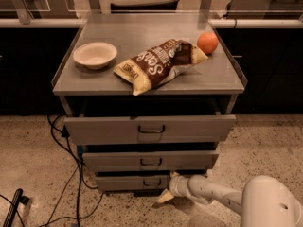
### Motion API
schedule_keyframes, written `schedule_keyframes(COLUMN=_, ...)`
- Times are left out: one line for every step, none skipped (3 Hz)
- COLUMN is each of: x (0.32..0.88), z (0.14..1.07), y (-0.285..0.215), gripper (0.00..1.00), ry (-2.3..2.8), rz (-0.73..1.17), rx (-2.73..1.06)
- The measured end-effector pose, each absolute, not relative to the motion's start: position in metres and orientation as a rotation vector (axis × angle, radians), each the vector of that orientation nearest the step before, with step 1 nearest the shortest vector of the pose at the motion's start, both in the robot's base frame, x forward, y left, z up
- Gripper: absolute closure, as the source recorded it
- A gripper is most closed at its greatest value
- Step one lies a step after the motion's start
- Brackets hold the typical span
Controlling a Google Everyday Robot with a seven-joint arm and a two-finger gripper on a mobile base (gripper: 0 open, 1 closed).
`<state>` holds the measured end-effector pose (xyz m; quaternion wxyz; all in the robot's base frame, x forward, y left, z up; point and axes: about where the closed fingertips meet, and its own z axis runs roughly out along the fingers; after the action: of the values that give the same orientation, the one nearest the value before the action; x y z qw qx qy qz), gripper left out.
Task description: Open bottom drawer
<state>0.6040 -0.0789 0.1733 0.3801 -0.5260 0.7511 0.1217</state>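
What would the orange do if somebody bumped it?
The orange looks round, so it would probably roll. The cabinet top looks flat and smooth, so it might keep going. The chip bag beside it would likely block it on that side. The end effector is down by the bottom drawer, far from it.

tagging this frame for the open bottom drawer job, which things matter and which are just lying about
For the job:
bottom drawer, lowest of three
claw, low by that drawer's right end

Lying about:
bowl, snack bag and orange on the cabinet top
top drawer
middle drawer
floor cables
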Motion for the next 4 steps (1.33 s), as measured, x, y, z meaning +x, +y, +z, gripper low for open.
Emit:
schedule_keyframes(x=0.6044, z=0.1732, y=-0.0779, gripper=0.0, ry=1.917, rz=0.31, rx=-1.344)
schedule_keyframes(x=0.6044, z=0.1732, y=-0.0779, gripper=0.17, ry=1.917, rz=0.31, rx=-1.344)
schedule_keyframes(x=0.6043, z=0.1732, y=-0.0778, gripper=0.47, ry=1.917, rz=0.31, rx=-1.344)
schedule_keyframes(x=0.6043, z=0.1735, y=-0.0778, gripper=0.72, ry=1.917, rz=0.31, rx=-1.344)
